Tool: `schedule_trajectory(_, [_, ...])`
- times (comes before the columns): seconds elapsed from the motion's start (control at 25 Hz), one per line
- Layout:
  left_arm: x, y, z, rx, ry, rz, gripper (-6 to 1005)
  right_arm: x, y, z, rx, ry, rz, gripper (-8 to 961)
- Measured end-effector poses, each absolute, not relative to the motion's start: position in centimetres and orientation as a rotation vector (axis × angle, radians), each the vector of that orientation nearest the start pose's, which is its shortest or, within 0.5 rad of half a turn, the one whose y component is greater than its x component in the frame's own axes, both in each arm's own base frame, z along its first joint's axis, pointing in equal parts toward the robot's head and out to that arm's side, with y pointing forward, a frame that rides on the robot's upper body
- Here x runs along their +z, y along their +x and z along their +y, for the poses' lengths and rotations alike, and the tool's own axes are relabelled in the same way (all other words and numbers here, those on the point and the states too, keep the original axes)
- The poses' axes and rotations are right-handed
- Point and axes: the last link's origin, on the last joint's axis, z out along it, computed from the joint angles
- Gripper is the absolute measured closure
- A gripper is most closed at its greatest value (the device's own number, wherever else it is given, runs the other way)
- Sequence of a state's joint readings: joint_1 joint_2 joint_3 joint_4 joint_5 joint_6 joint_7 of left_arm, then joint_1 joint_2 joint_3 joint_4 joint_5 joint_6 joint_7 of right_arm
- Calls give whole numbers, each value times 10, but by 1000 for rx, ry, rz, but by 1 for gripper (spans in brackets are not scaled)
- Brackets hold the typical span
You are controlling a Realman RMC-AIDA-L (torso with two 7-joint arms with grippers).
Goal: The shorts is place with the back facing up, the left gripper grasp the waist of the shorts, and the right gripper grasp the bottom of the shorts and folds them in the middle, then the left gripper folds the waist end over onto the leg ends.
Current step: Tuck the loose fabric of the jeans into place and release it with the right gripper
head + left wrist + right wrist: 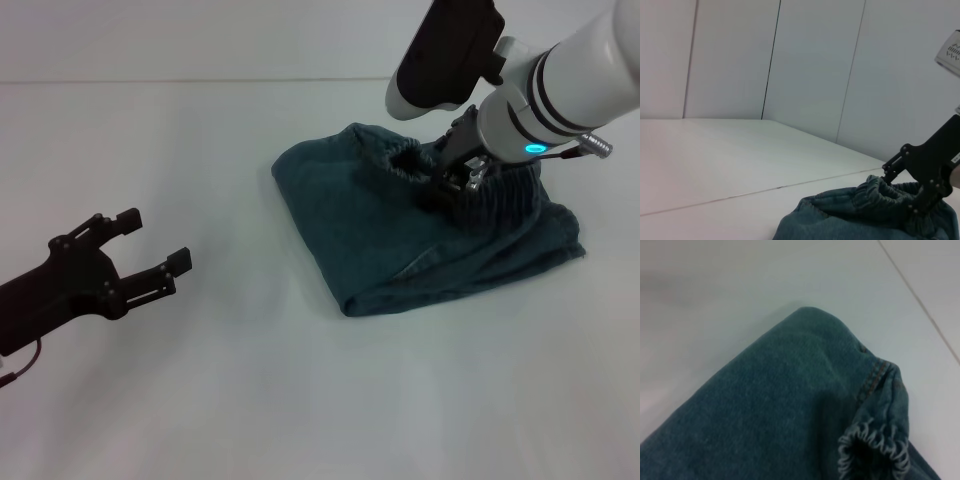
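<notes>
The faded blue-green denim shorts (400, 240) lie folded in a compact heap right of the table's middle. Their puckered elastic waist (500, 195) is on top at the far side. My right gripper (455, 185) reaches down from the white arm and rests on that waist band. The left wrist view shows it too, as a black right gripper (919, 202) touching the gathered waist (875, 192). The right wrist view is filled by the denim shorts (790, 405) and a curled piece of waist (872, 452). My left gripper (155, 237) hovers open and empty, well left of the shorts. The leg ends are hidden.
The white table (250, 400) spreads around the shorts. A pale panelled wall (805, 65) stands behind the table's far edge.
</notes>
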State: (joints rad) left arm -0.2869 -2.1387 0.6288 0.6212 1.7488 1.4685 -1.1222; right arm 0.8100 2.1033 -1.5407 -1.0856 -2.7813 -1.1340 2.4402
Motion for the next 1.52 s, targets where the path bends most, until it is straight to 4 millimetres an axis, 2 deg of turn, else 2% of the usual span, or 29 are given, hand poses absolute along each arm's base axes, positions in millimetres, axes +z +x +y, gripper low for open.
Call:
schedule_trajectory(0.32, [0,-320,281,-809,-2321,-653,61,-38,148,422,-500,-2470,380,176])
schedule_trajectory(0.6, [0,-317,285,-811,-2319,-637,60,-38,160,421,-460,-2488,441,558])
schedule_trajectory(0.72, [0,-316,287,-811,-2320,-631,60,-35,162,423,-443,-2477,466,662])
schedule_trajectory(0.88, [0,-314,290,-811,-2321,-622,61,-20,173,426,-393,-2435,556,800])
schedule_trajectory(1.08, [1,-312,293,-812,-2325,-610,62,6,204,430,-270,-2322,752,847])
schedule_trajectory(1.2, [1,-311,294,-812,-2332,-602,64,17,221,427,-167,-2268,852,835])
schedule_trajectory(1.52, [3,-312,294,-797,-2337,-598,64,49,246,408,122,-2237,974,803])
